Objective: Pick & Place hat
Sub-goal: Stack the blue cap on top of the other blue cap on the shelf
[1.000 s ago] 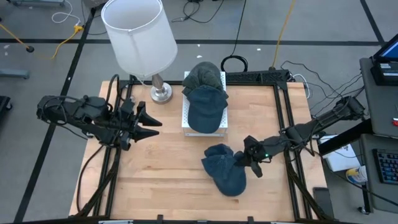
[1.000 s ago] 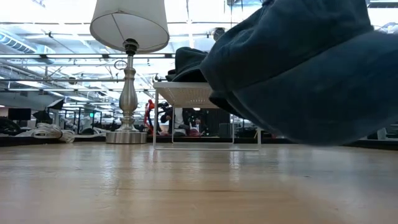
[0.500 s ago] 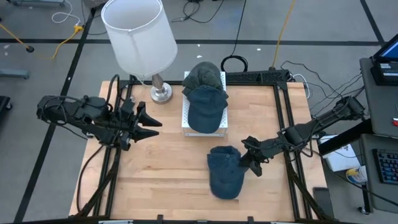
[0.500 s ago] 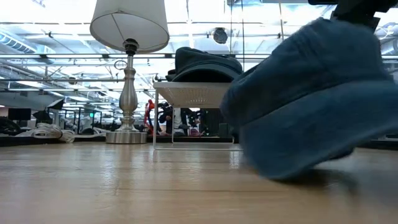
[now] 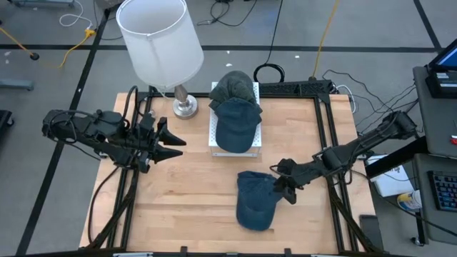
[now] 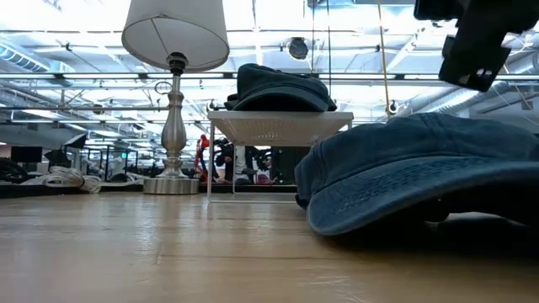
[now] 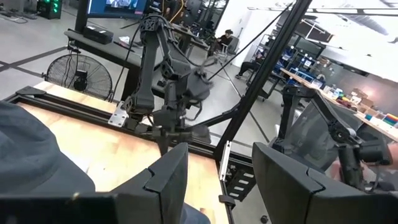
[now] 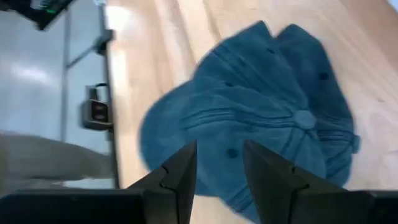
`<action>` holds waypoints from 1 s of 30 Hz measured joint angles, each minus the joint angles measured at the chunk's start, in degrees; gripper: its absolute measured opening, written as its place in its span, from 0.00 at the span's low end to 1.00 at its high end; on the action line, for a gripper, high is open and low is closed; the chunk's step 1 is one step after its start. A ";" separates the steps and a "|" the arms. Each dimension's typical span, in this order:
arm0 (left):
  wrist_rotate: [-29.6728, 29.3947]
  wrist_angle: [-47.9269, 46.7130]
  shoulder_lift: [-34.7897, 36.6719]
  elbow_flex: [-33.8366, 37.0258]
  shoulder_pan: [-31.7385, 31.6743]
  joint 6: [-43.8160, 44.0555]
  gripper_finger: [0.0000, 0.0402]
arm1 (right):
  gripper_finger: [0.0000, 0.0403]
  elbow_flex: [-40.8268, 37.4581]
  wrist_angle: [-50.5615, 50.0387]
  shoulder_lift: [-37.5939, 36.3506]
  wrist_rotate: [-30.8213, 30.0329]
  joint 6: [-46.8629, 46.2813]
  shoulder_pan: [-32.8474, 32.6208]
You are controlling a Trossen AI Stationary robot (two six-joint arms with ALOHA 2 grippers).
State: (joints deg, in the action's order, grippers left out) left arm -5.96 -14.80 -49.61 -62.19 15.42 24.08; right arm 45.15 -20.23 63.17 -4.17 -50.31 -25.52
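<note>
Since a second ago, the blue cap (image 5: 257,203) that your right gripper (image 5: 283,188) carried in the air has come down and now lies flat on the wooden table (image 5: 186,207), settled a little toward the table's near edge from where it hung. In the low view the cap (image 6: 421,181) rests nearest the camera, its brim against the boards, with the right gripper (image 6: 472,42) above it and clear of the cloth. You will find that gripper's fingers parted with a narrow gap between them and nothing held; the right wrist view shows the cap (image 8: 261,130) lying free beyond the finger (image 8: 177,180) tips, crown up. In the high view the gripper sits just beside the cap's edge nearest the right arm, close enough that contact cannot be ruled out from above. Farther back on the table stands a white rack (image 5: 235,135) bearing two more caps, a blue one (image 5: 235,123) toward the front and a dark green one (image 5: 234,86) behind it. Beside the rack, toward the left arm, stands a lamp (image 5: 161,43) with a white shade and a metal base. Your left gripper (image 5: 171,146) waits over the table's left side, well apart from the cap, fingers partly open and empty.
</note>
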 joint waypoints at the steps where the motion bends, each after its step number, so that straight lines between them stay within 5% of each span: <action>1: 0.00 0.01 0.01 0.00 0.00 0.00 0.46 | 0.32 0.00 0.08 0.95 -0.29 0.01 0.04; 14: 1.66 -0.41 0.01 0.00 0.08 0.38 0.46 | 0.48 0.00 -1.36 9.42 -3.22 3.32 5.32; 25: 3.54 -3.43 0.01 0.00 0.09 0.72 0.46 | 0.48 0.00 3.83 17.39 -1.41 8.40 5.64; 30: 3.52 -3.44 0.01 0.00 0.09 0.68 0.46 | 0.36 0.00 4.11 18.51 -0.08 8.40 5.66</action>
State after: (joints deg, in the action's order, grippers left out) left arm -2.43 -18.24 -49.60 -62.19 15.51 24.75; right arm 45.15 -16.12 81.68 -4.25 -41.91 -19.85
